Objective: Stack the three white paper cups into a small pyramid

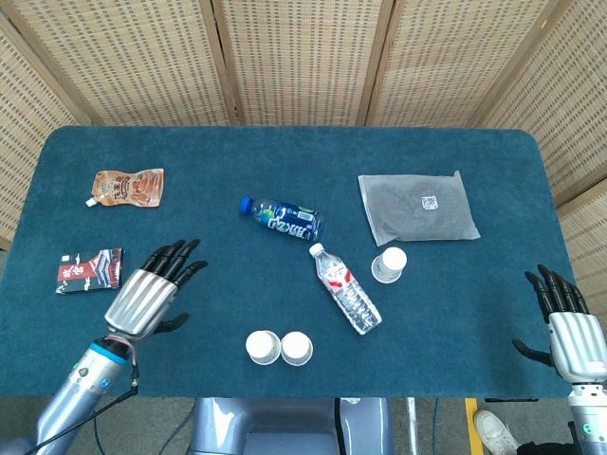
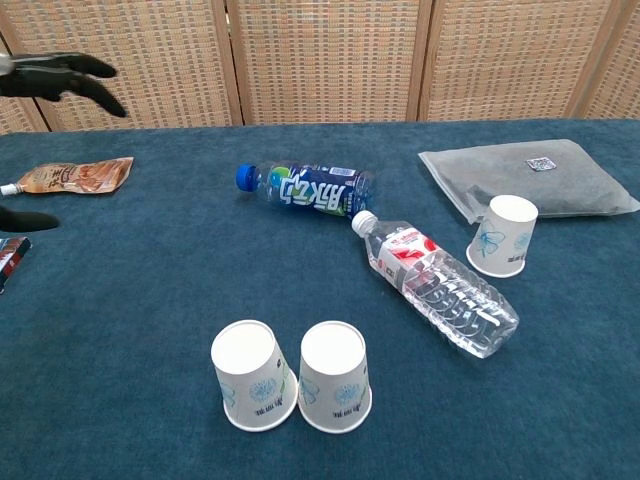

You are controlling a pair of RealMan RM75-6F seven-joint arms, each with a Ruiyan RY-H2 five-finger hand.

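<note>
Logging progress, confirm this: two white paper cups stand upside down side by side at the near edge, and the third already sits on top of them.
Not quite. The two upside-down white paper cups stand together, but the third white paper cup stands apart beside the grey plastic pouch, as the chest view shows.

The robot's left hand hovers over the near-left part of the table, palm down, its silver back facing the head camera and its dark fingers spread apart and pointing away from the robot, holding nothing. Its thumb juts out to the side, and the blue-ringed wrist and grey forearm run down to the lower left corner. From the chest camera only the fingertips show, at the upper left edge. The right hand is raised at the far right edge of the table, fingers level and apart, thumb out toward the left, empty.
</note>
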